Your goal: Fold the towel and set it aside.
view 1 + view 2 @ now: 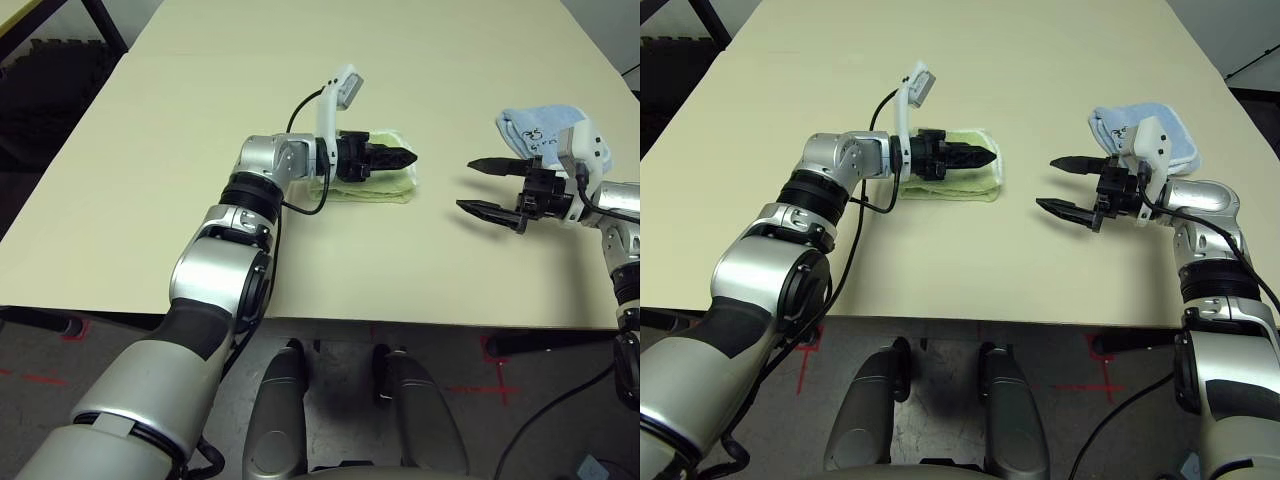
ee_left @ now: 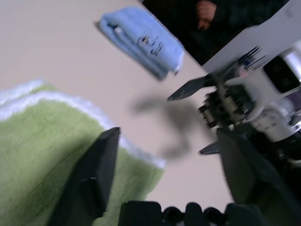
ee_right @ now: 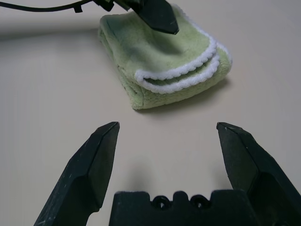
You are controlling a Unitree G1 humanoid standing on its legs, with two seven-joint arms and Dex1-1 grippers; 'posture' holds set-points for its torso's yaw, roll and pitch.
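The light green terry towel with white stitched edging (image 3: 164, 70) is lying folded into a compact bundle on the beige table (image 1: 180, 180), near its middle. The left gripper (image 1: 400, 157) is hovering over the bundle; in the left wrist view its fingers are standing apart, gripping nothing. The right gripper (image 1: 1060, 185) is waiting released, well apart from the towel. A folded pale blue cloth (image 1: 1140, 125) is sitting beyond it (not part of the task). To set the towel aside well, grip through all layers at the stitched edges, lifting evenly so the fold holds.
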